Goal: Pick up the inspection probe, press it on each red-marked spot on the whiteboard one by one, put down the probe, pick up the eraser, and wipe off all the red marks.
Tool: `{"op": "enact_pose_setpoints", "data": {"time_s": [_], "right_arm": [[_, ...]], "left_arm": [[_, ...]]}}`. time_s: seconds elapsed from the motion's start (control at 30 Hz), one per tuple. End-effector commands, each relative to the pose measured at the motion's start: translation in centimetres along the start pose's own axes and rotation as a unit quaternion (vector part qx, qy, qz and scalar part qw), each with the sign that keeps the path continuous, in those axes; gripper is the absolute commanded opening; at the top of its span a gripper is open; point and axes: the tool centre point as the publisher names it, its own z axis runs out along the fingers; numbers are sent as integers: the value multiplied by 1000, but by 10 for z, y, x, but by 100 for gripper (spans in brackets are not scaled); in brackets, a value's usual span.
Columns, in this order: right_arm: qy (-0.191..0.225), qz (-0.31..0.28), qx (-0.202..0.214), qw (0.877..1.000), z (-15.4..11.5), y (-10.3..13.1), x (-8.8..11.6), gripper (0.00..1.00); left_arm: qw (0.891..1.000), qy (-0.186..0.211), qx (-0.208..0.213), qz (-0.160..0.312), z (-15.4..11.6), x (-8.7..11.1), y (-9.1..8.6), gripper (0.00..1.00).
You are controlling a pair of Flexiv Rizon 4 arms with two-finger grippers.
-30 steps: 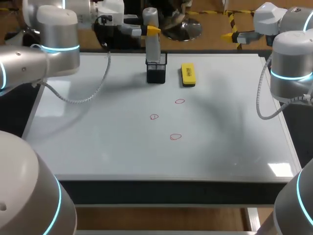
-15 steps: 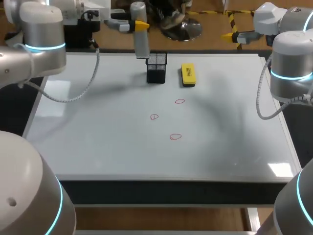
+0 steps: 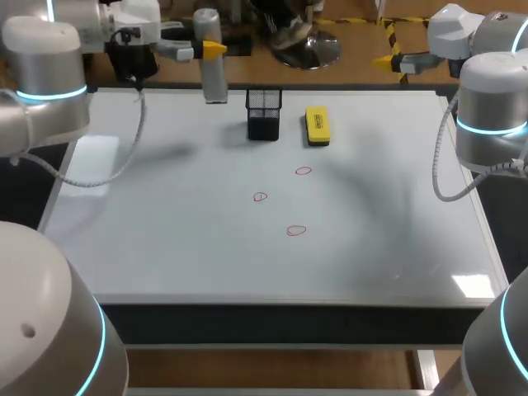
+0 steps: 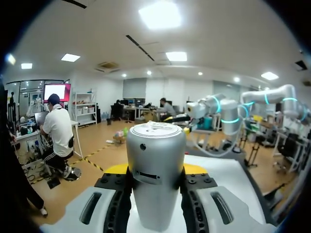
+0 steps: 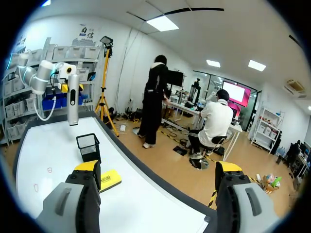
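Left gripper (image 3: pixel 211 51): clenched on the probe (image 3: pixel 215 82), a yellow-tipped finger pressing it from each side. In the left wrist view the two fingers hug the cylinder with no gap showing.
Probe: a silver-grey cylinder with a flat top, held upright. It hangs over the far edge of the whiteboard (image 3: pixel 165 247), left of the mesh cup (image 3: pixel 264 115) and apart from it. Its lower end does not touch the board.
Right gripper (image 5: pixel 158 170): released, with its fingers spread wide and nothing between them. It sits beyond the board's far right corner and points across the table.
Mesh cup: black, standing upright on the board close to the far edge, near the middle of that edge.
Eraser (image 3: pixel 317 125): a yellow block lying flat on the board, just beside the mesh cup on its right, not touching it.
Red marks: three small red loops drawn near the middle of the board. One (image 3: pixel 304 172) is nearest the eraser, one (image 3: pixel 260 197) lies left of and nearer than that, and one (image 3: pixel 296 231) is nearest the front edge. All three are well apart from the probe.
Left arm (image 3: pixel 49 74): comes in from the far left corner and carries the probe.
Right arm (image 3: pixel 491 107): stands at the board's right edge.
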Motion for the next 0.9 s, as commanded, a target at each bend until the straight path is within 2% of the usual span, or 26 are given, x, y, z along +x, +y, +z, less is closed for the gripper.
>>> {"op": "enact_pose_setpoints", "data": {"time_s": [0.03, 0.27, 0.43, 0.9], "right_arm": [[1, 0, 1, 1000, 0, 0, 0, 100], [1, 0, 1, 1000, 0, 0, 0, 100], [1, 0, 1, 1000, 0, 0, 0, 100], [1, 0, 1, 1000, 0, 0, 0, 100]], "left_arm": [[1000, -19, 2, 2, -17, 6, 5, 0], [999, -37, -2, 2, -38, -2, 21, 0], [999, -36, 4, 5, -50, -9, 34, 0], [999, -52, -13, 0, -65, -28, 57, 0]]}}
